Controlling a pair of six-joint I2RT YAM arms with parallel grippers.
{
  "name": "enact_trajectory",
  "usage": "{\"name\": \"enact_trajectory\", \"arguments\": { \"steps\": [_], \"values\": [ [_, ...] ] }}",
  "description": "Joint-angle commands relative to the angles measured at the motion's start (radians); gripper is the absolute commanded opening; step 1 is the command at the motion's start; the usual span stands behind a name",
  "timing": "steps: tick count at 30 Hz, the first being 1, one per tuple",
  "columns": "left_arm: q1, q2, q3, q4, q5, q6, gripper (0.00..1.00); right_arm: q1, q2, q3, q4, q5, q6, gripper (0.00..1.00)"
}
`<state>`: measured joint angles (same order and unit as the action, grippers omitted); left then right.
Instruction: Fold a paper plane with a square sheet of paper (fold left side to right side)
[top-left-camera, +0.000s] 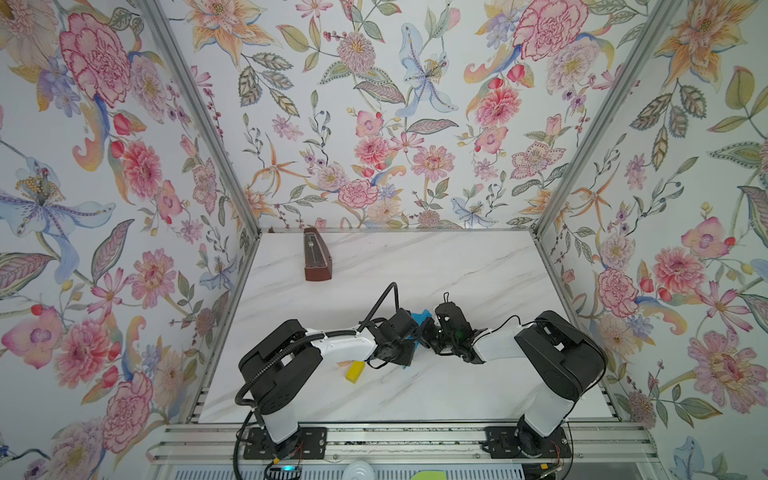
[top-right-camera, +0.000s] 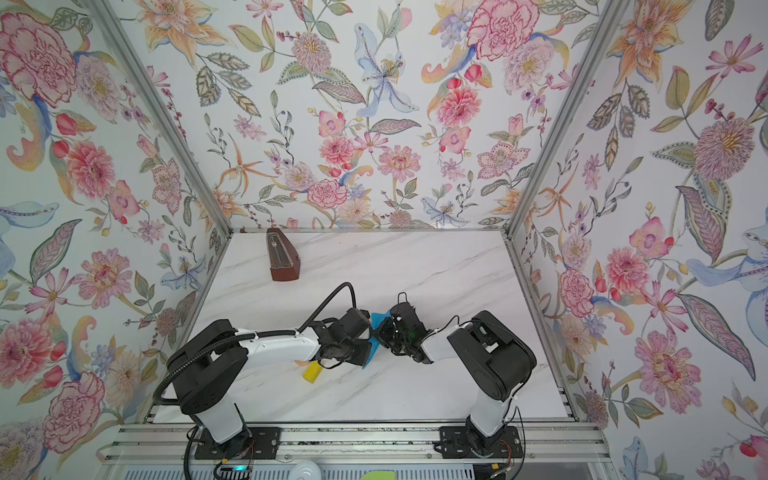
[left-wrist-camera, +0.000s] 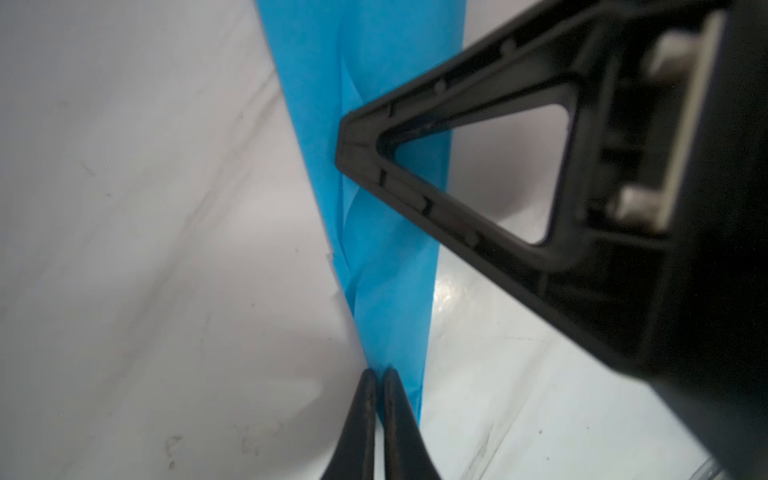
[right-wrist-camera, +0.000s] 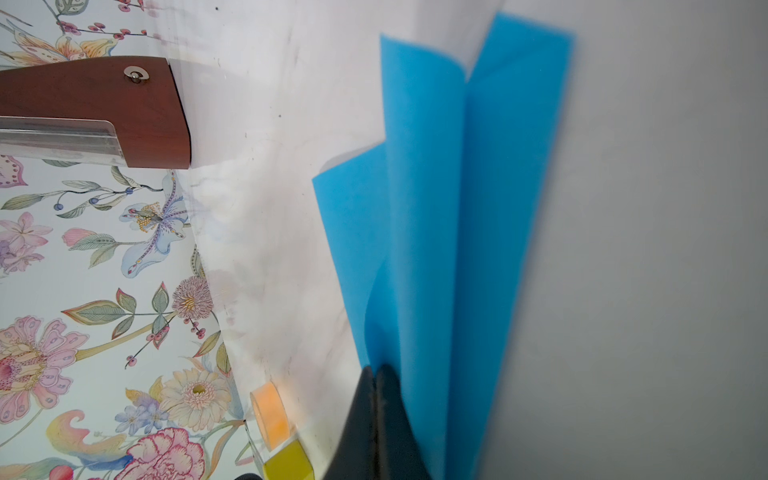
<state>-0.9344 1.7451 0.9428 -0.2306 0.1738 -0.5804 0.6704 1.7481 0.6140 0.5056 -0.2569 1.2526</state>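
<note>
A thin, bright sky-blue sheet of paper (top-left-camera: 423, 316), already creased into a long, narrow layered shape, sits near the middle of the white marble-patterned counter (top-left-camera: 457, 270), a little closer to its front edge than to its back edge. In both top views only slivers of blue (top-right-camera: 378, 322) show, since the two black wrists meet directly over it.

The left gripper (left-wrist-camera: 376, 380) has its jaws drawn together on the paper's narrow end, so the strip (left-wrist-camera: 386, 270) runs straight away from the fingertips. The right gripper (right-wrist-camera: 376, 372) is likewise pinched tight on the paper – its layers (right-wrist-camera: 436, 208) fan outward from the closed tips, two flaps standing apart from each other. In the left wrist view one triangular black finger (left-wrist-camera: 361, 141) of the right gripper sits against the strip partway along it. Whether the paper is clear of the surface cannot be told.

A brown wooden metronome (top-left-camera: 316, 257) stands near the counter's far left corner, well apart. A small yellow block (top-left-camera: 354, 371) lies beside the left arm, towards the front edge, with an orange ring (right-wrist-camera: 270, 415) just beside it.
</note>
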Motion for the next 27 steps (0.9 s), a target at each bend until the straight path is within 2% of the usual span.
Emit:
{"name": "enact_trajectory", "arguments": {
  "steps": [1,7,9,19,27],
  "values": [
    [0.005,0.022,-0.018,-0.016,-0.021,0.005,0.09,-0.020,-0.023,0.006,-0.115,0.030,-0.035,0.01],
    [0.005,0.030,-0.024,-0.006,-0.008,0.007,0.10,-0.044,-0.130,0.079,-0.308,0.053,-0.147,0.21],
    [0.006,0.032,-0.026,-0.003,-0.001,0.008,0.10,-0.052,-0.160,0.103,-0.373,0.060,-0.185,0.25],
    [0.004,0.047,-0.022,0.001,0.012,0.014,0.14,-0.067,-0.194,0.219,-0.642,0.043,-0.346,0.26],
    [0.004,0.057,-0.024,0.006,0.023,0.016,0.14,-0.060,-0.153,0.272,-0.773,0.105,-0.417,0.28]
  ]
}}
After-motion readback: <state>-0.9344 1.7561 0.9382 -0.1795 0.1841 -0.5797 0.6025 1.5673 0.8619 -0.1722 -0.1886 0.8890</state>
